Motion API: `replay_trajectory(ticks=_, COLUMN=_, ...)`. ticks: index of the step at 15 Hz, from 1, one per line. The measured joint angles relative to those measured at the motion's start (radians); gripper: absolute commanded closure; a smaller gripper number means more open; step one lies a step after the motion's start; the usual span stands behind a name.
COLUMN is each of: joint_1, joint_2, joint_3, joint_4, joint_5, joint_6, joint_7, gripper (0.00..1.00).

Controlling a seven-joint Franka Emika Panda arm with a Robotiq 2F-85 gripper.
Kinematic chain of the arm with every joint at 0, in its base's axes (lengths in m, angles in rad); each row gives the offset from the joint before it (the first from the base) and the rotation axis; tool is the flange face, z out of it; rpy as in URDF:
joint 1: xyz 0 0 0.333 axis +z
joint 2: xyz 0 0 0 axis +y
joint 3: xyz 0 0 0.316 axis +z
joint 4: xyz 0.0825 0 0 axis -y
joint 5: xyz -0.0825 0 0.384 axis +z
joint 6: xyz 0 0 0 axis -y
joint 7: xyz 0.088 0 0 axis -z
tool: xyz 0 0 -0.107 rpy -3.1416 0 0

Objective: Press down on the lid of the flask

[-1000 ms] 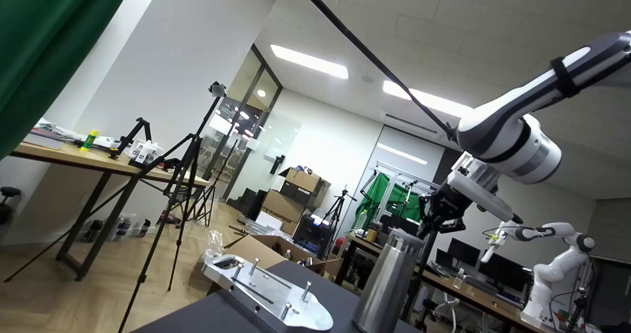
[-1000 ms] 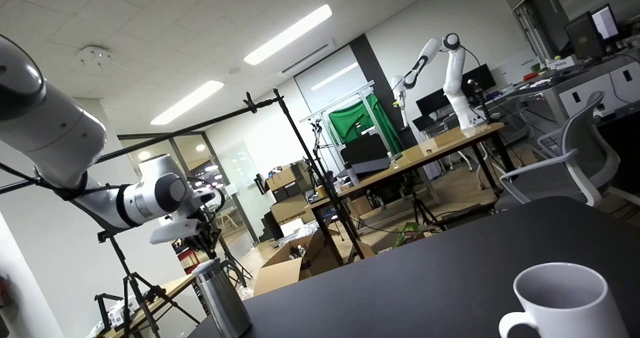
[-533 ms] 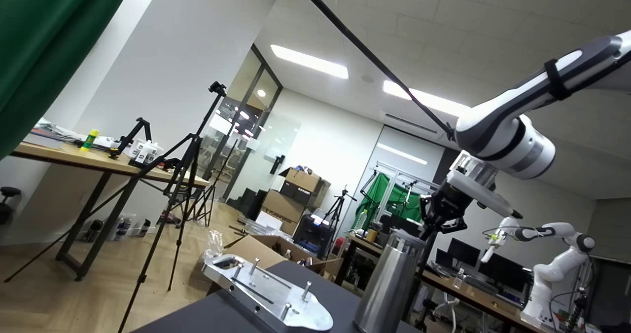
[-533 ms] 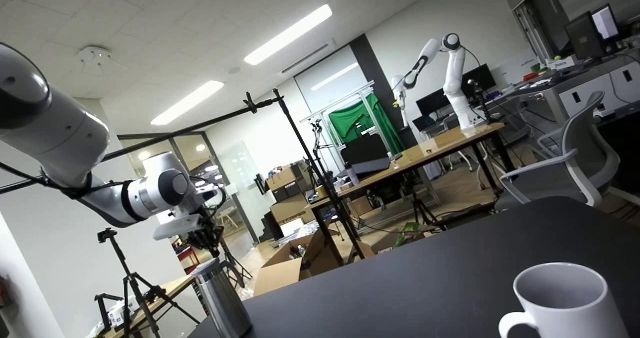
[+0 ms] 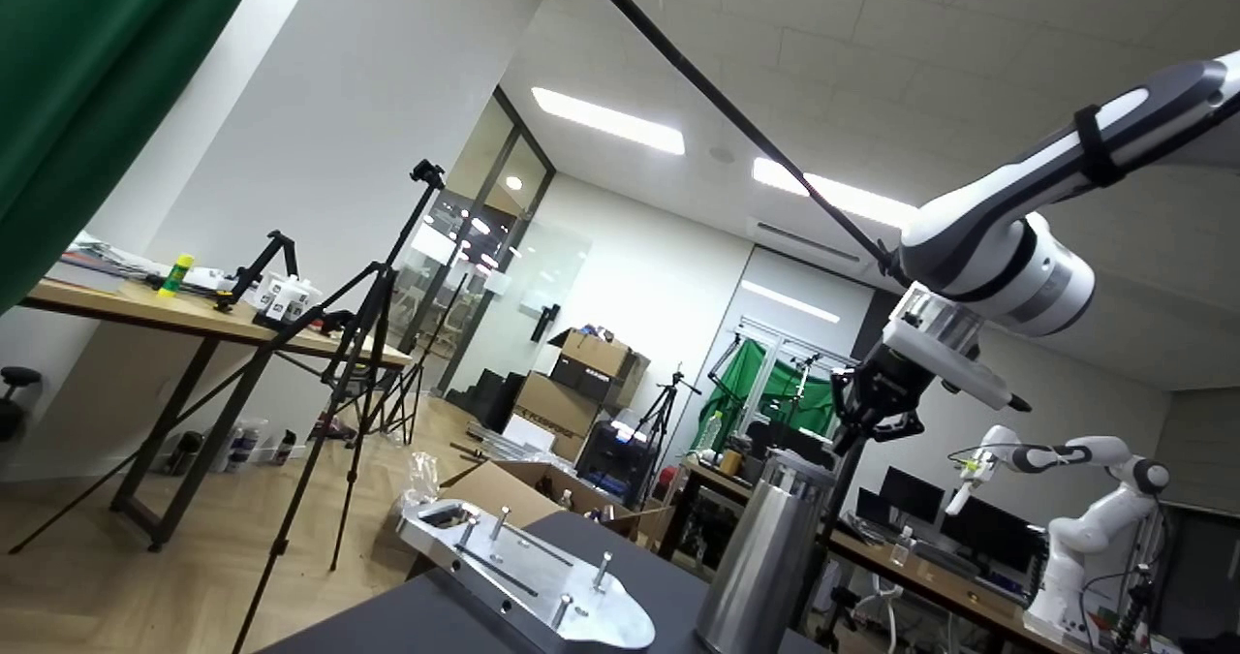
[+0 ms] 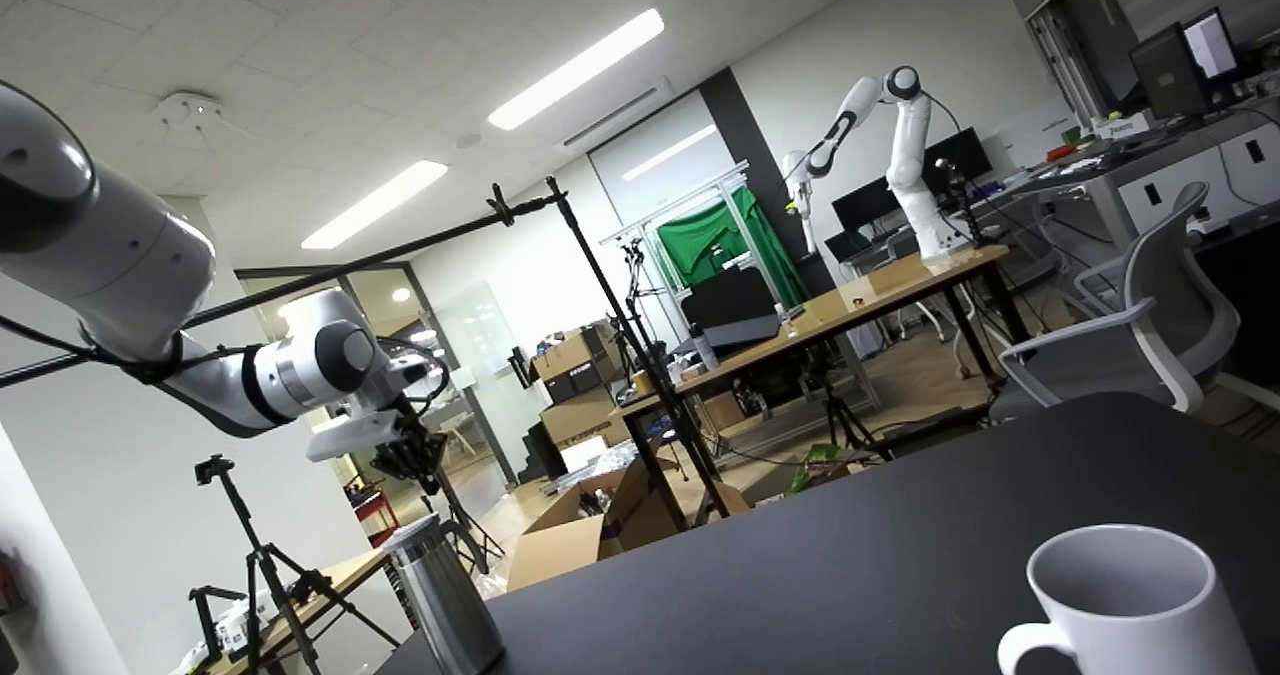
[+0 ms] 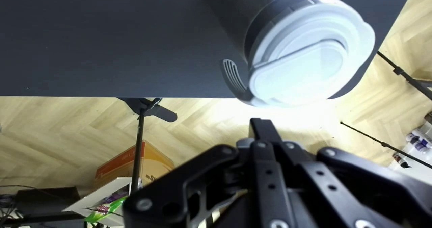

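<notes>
The flask stands upright on the dark table, its silver-grey body showing in both exterior views (image 5: 760, 567) (image 6: 452, 610) and in the wrist view (image 7: 233, 8). Its round grey lid (image 5: 800, 466) sits on top and also shows in an exterior view (image 6: 412, 532). In the wrist view the lid (image 7: 300, 66) is brightly lit and looks seated. My gripper (image 5: 841, 441) is shut and empty. Its fingertips (image 6: 432, 487) are a little above the lid's handle-side edge, apart from it. In the wrist view the fingertips (image 7: 265, 121) point just past the lid.
A flat metal device with upright bolts (image 5: 533, 576) lies beside the flask. A white mug (image 6: 1140, 600) stands on the dark table (image 6: 800, 575). The flask's handle (image 7: 233, 77) juts toward the table edge. Tripods and an open box (image 6: 570, 545) stand beyond the table.
My gripper dipped slightly or shifted near the lid's edge, then rose a little over the last half second, so a gap shows above the flask. The flask looks nearly unmoved.
</notes>
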Motion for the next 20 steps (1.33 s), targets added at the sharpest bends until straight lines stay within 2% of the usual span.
replay_trajectory(ticks=1, joint_1=0.000, joint_2=-0.013, joint_3=-0.006, joint_4=0.000, joint_5=-0.003, joint_6=-0.025, joint_7=0.003, gripper=0.74)
replay_trajectory(ticks=2, joint_1=0.000, joint_2=-0.028, joint_3=-0.014, joint_4=-0.001, joint_5=-0.006, joint_6=-0.068, joint_7=0.009, gripper=0.69)
replay_trajectory(ticks=7, joint_1=-0.021, joint_2=-0.100, joint_3=-0.032, joint_4=-0.002, joint_5=-0.023, joint_6=-0.341, joint_7=0.019, gripper=0.34)
replay_trajectory(ticks=12, joint_1=-0.068, joint_2=-0.145, joint_3=-0.031, joint_4=-0.003, joint_5=-0.020, joint_6=-0.483, joint_7=0.017, gripper=0.01)
replay_trajectory(ticks=17, joint_1=-0.097, joint_2=-0.157, joint_3=-0.031, joint_4=-0.003, joint_5=-0.021, joint_6=-0.557, joint_7=0.016, gripper=0.00)
replay_trajectory(ticks=20, joint_1=-0.097, joint_2=-0.152, joint_3=-0.029, joint_4=-0.003, joint_5=-0.021, joint_6=-0.558, joint_7=0.013, gripper=0.00)
